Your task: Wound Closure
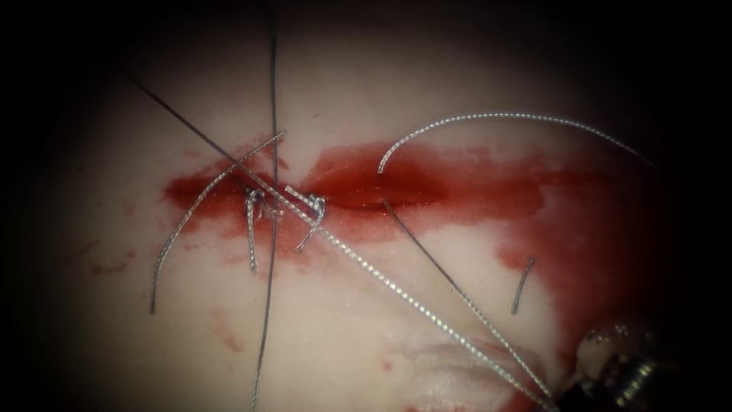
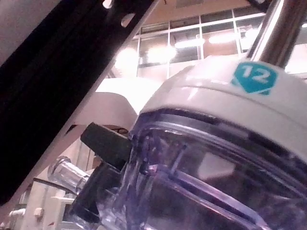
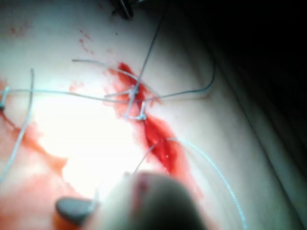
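**Red fluid and crossed strands around a part-closed cut**

Red fluid (image 1: pixel 595 229) lay along the cut (image 1: pixel 427 191), which ran left to right across the pale tissue (image 1: pixel 366 320), and spread widest toward the right. Near the cut's left end sat two stitches, one (image 1: pixel 252 204) just left of the other (image 1: pixel 314 207), with loose tails and long strands crossing over them. From the upper left a silvery thread (image 1: pixel 396 290) ran over the stitches, slanting toward the tissue's near edge on the right. Above the middle of the cut a loose strand (image 1: pixel 488 116) arched away to the right. A short cut end (image 1: pixel 522 286) lay apart, below the cut's right part.

The right tool (image 1: pixel 621 366) sat well right of the stitches, where the slanting thread ended. Whether it held that thread could not be told. Nor could I tell which strand, if any, was the needle.

The likely trouble was snagging. With so many strands crossing over the stitches, a pull on the wrong one might loosen a knot or drag at the cut's lip. The fluid also hid the edges on the right.
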Robot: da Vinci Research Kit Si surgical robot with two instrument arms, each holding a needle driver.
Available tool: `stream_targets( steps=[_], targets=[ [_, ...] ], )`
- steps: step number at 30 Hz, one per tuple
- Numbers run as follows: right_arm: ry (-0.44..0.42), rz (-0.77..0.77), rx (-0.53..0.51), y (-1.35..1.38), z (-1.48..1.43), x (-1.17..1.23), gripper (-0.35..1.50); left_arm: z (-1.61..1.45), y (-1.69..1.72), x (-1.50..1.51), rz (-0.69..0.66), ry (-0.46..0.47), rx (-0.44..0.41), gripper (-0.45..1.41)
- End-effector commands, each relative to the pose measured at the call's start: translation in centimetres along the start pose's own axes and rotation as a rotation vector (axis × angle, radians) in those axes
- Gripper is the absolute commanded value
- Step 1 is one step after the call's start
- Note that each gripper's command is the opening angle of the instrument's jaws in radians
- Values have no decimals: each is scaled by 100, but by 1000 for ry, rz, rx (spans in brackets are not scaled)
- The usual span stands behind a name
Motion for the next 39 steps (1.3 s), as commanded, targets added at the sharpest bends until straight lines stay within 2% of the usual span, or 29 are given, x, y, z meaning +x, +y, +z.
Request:
stream_targets(
  steps=[1,5,12,17,22,26,34,35,36,37,39],
  targets=[
    [2,8,-4,0,-6,10,-35,2,-8,-10,-15,-7,1,-45],
    [-22,108,-11,-3,-19,-7,-35,-3,7,-23,-54,-33,-10,-45],
    [-36,104,-54,-7,-50,-38,-35,-9,32,-39,-107,-41,-38,-45],
    [-43,102,-56,-8,-53,-43,-35,-14,45,-45,-126,-48,-91,-45],
    [-64,95,-76,-8,-67,-58,-35,-21,64,-56,-146,-58,-131,-45],
    [-73,89,-127,-6,-82,-69,-35,-24,78,-67,-154,-66,-144,-45],
    [-75,87,-135,-8,-94,-77,-35,-29,91,-77,-192,-93,-160,-45],
    [-68,86,-147,-8,-95,-78,-35,-29,91,-77,-204,-85,-159,-45],
    [-8,87,-176,-6,-97,-72,-35,-29,87,-73,-188,-51,-157,-45],
    [60,103,-185,-5,-102,-58,-35,-28,80,-64,-159,-11,-159,-45],
    [133,127,-198,-5,-105,-37,-35,-26,70,-51,-142,28,-148,-45]
  ],
)
